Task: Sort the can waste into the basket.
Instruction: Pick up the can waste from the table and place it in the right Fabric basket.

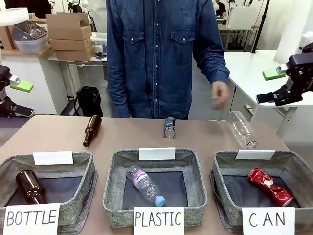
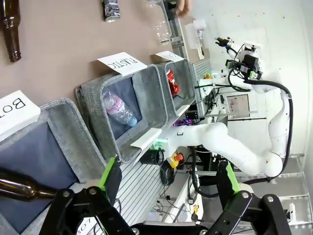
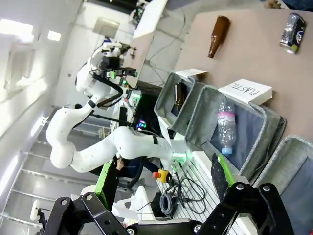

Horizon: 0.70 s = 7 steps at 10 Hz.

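Left wrist view: left tool (image 2: 168, 178) spread, empty | right wrist view: right tool (image 3: 164, 177) spread, empty

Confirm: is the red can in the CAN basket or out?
In. The red can lies on the floor of the CAN basket, within its walls.

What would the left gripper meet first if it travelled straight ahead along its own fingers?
Probably the PLASTIC basket: in the left wrist view the open left gripper aims at its near wall. Depth is unclear, so it could pass just short of it.
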Tool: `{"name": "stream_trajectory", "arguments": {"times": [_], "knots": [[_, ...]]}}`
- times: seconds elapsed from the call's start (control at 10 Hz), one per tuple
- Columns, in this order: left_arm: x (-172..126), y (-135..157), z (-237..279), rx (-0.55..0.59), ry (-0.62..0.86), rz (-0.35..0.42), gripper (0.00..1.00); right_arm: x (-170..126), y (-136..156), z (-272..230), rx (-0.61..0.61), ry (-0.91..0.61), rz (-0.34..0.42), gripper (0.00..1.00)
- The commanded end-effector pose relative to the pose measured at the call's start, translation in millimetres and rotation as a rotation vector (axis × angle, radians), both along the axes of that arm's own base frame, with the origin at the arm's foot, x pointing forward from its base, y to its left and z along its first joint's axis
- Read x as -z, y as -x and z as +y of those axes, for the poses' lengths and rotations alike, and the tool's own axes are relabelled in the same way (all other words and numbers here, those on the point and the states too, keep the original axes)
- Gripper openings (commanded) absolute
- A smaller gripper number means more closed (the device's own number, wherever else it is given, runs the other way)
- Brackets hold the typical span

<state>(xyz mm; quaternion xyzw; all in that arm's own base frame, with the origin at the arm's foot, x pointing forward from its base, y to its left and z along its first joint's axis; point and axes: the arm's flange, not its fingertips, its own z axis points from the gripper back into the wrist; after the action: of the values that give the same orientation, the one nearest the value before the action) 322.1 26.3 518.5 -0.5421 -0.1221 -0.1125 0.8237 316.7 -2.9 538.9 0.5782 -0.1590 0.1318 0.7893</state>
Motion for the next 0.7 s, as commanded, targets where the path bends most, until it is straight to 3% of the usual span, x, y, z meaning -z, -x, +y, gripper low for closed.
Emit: {"name": "stream_trajectory", "arguments": {"times": [0.0,0.3,0.4,0.6], "knots": [[1.2,-1.3,2.5,0.016,0.0,-0.016,1.0,-1.3,-0.5,1.8,0.001,-0.028,0.004,1.0],[1.2,-1.3,2.5,0.016,0.0,-0.016,1.0,0.0,0.0,-0.1,0.0,0.0,0.0,1.0],[1.2,-1.3,2.5,0.016,0.0,-0.016,1.0,0.1,-8.3,9.5,0.045,0.068,-0.038,1.0],[1.2,-1.3,2.5,0.016,0.0,-0.016,1.0,2.1,-40.1,48.5,-0.05,0.186,-0.006,1.0]]}}
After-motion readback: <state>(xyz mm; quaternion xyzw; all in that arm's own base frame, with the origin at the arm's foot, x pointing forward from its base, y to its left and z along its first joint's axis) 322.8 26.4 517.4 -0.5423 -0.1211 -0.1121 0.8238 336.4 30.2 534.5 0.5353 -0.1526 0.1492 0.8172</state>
